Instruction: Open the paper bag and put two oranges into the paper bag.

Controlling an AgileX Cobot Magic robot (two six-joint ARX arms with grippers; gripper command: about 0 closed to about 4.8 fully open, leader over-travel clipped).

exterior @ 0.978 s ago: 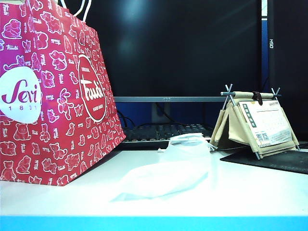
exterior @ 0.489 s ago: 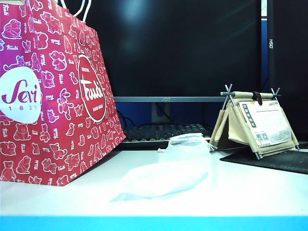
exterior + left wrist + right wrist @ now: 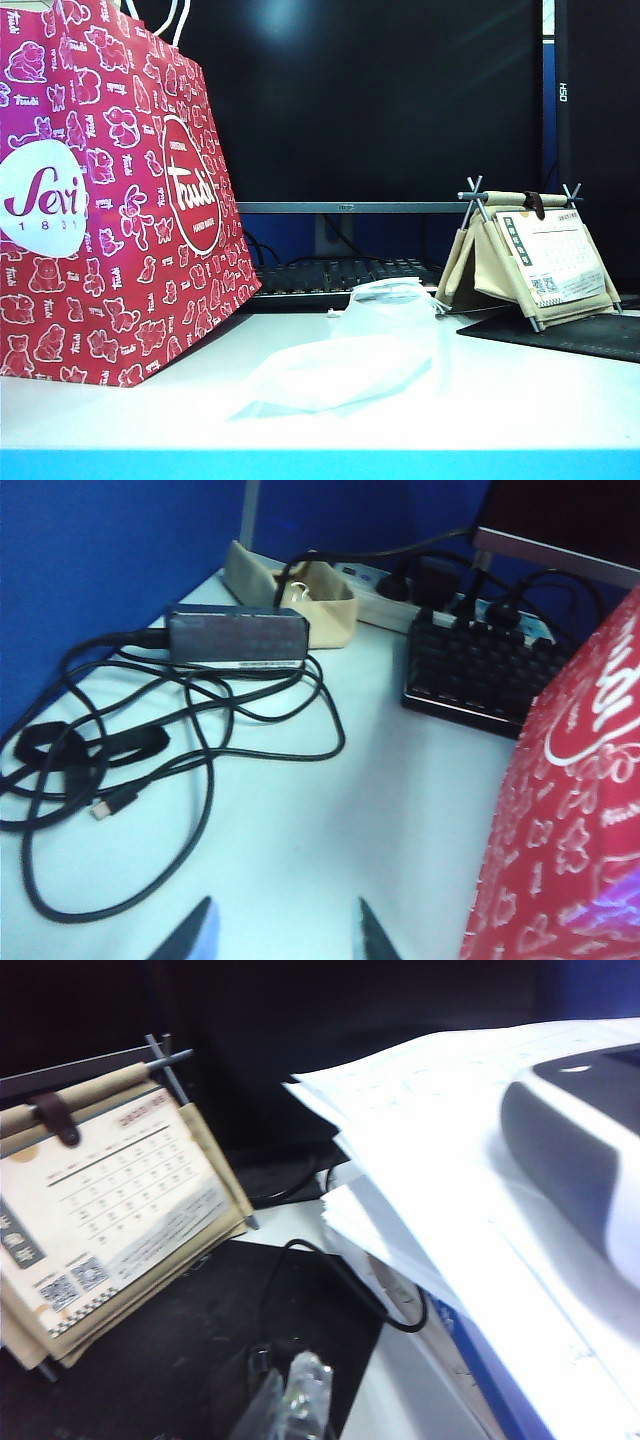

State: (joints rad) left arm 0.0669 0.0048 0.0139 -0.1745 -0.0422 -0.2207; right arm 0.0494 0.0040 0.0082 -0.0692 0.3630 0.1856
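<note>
1. White desk (image 3: 520,400) ran under a dark monitor, with the paper bag (image 3: 100,200) standing upright at nine o'clock in the exterior view, its long axis vertical.
2. Left tool (image 3: 280,935) hovered spread and empty, with the bag's red wall at its three o'clock, near.
3. Right tool (image 3: 290,1405) sat pressed together beside the calendar (image 3: 110,1210), well apart from the bag.
4. No oranges showed anywhere; a plastic bag (image 3: 350,360) lay mid-desk.
5. Cables (image 3: 150,750) crowded the left side, so room looked tight.
</note>
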